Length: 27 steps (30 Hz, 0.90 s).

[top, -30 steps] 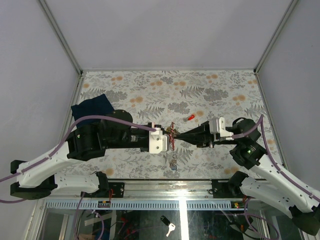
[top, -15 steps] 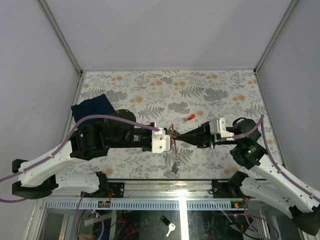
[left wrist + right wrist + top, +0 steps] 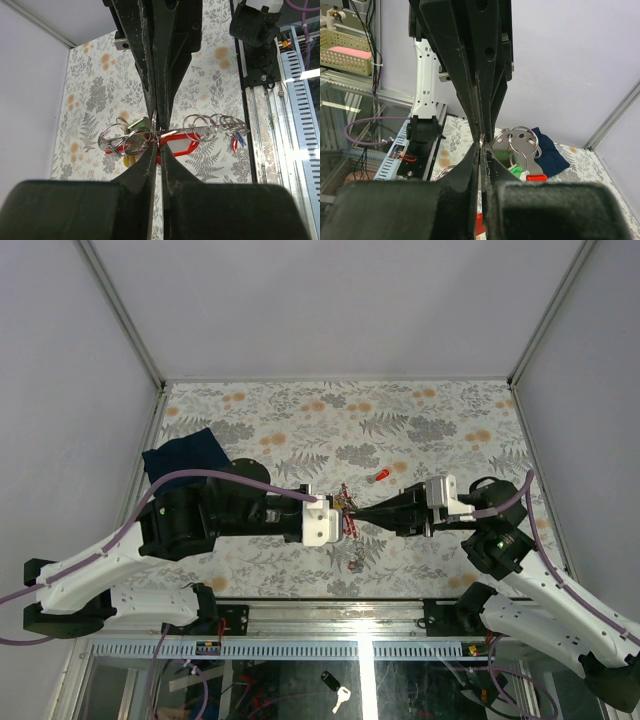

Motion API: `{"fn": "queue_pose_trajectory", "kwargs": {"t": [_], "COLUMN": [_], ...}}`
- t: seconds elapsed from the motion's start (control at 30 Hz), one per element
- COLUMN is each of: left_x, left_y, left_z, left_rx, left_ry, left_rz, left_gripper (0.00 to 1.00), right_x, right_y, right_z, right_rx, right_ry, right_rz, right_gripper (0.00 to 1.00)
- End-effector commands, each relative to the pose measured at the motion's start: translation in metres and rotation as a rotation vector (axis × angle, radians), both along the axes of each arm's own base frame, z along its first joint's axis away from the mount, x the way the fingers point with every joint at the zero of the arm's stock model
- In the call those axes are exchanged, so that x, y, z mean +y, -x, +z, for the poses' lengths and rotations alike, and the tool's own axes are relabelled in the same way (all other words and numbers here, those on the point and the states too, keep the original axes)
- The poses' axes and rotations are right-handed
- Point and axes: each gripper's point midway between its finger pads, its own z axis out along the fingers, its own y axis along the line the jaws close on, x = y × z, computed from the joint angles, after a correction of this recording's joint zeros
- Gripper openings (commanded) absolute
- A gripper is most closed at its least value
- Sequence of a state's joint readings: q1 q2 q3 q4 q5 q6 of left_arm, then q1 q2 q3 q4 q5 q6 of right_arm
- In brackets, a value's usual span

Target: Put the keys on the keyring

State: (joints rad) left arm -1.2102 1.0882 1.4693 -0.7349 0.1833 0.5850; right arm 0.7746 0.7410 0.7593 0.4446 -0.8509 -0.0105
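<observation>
The keyring (image 3: 349,511) hangs in the air between my two grippers, above the table's near middle. My left gripper (image 3: 343,512) is shut on its thin metal ring (image 3: 155,125). My right gripper (image 3: 359,514) is shut on the same ring from the other side. In the left wrist view my left gripper (image 3: 157,142) pinches the ring, with the red strap loop (image 3: 181,148), linked rings (image 3: 199,125) and red and blue tagged keys (image 3: 236,142) beside it. In the right wrist view my right gripper (image 3: 481,149) holds the ring beside the grey fob (image 3: 520,146) and a green tag (image 3: 518,172).
A red-tagged key (image 3: 381,475) lies on the floral table (image 3: 400,420) behind the grippers. A folded navy cloth (image 3: 184,455) lies at the left, also in the right wrist view (image 3: 551,152). A chain of rings (image 3: 357,558) dangles below the keyring.
The left gripper has moved a little to the right and the right gripper has eased back. The dangling chain of rings has swung to the right and risen.
</observation>
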Motion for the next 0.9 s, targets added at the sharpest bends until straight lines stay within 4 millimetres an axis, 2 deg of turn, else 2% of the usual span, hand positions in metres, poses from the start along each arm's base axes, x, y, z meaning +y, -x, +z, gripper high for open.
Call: {"fn": "queue_pose_trajectory", "kwargs": {"t": [0.0,0.53,0.87], "left_x": [0.003,-0.001,-0.004], "left_y": [-0.004,-0.010,-0.019], "left_z": [0.011,0.017,0.018], "left_rx": [-0.016,-0.043,-0.062], "left_ry": [0.035,0.105,0.116], "left_rz": [0.021,0.053,0.090], "left_gripper": [0.00,0.00,0.00], "right_x": [-0.014,-0.020,-0.018], "right_y": [0.010,-0.003,-0.027], "right_z": [0.054,0.069,0.067], "right_rx": [-0.115,-0.026,0.046], "right_ry": [-0.176,-0.324,-0.338], "right_rz": [-0.024,-0.083,-0.181], "right_gripper": [0.00,0.00,0.00]}}
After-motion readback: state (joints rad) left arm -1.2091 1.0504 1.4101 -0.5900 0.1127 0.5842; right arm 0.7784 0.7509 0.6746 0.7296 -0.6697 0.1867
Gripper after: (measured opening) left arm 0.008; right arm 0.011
